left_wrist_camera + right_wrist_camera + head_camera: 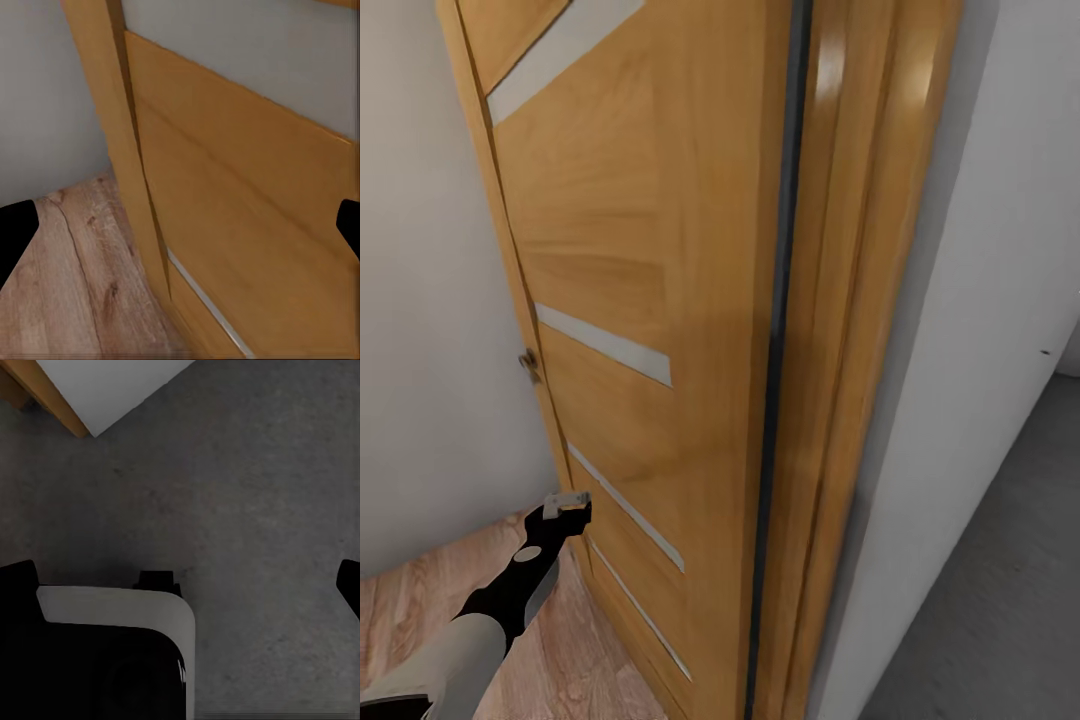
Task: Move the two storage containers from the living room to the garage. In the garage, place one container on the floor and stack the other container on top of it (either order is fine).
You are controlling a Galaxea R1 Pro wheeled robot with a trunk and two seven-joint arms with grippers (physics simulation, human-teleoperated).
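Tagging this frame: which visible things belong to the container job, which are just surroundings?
Job:
- dark grey speckled concrete floor
- left gripper, empty

Surroundings:
- honey-coloured wooden door with pale strips
- light wood-plank flooring
- white wall

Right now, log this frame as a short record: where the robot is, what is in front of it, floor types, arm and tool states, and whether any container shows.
location: at a doorway, facing a wooden door
door: honey-coloured wood with pale inset stripes, handle at its left edge
door frame: matching wood, white wall to its right
floor left: light wood planks
floor right: dark grey concrete
left tool: close to the door, open, empty
right tool: open, over concrete
containers: none seen
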